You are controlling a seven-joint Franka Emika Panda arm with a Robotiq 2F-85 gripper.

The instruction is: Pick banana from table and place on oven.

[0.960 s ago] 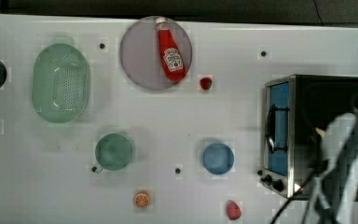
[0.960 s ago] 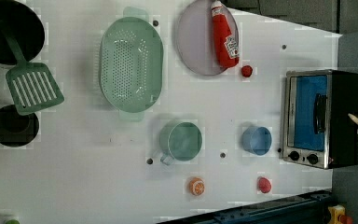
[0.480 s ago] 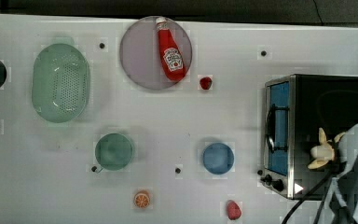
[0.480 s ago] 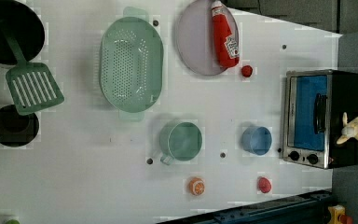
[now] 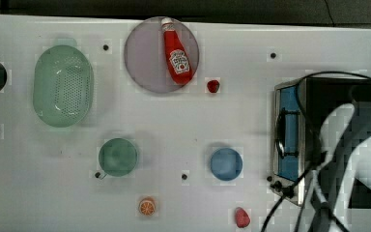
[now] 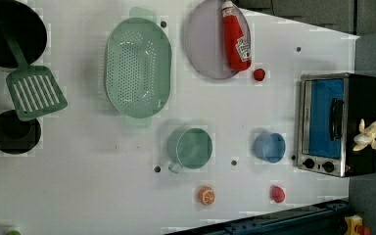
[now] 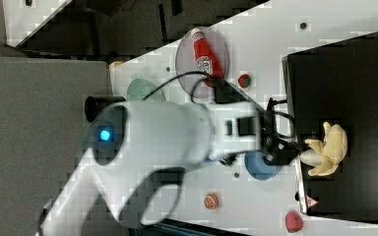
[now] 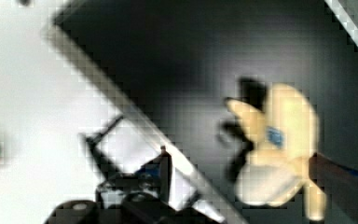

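Banana [image 7: 329,148]: lies on the black top of the oven [image 7: 344,88], near its front edge.
Handling: likely light, soft, easily bruised; best gripped across the thick middle.
Claw [image 7: 295,147]: at the banana's stem end; it is spread wide, but whether it is touching, I cannot tell.

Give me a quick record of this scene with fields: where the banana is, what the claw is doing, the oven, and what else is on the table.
banana: lying on the oven's black top
oven: at the left view's right end of the table, door shut
claw: beside the banana
plate: holds a ketchup bottle
other items: green strainer, green cup, blue cup
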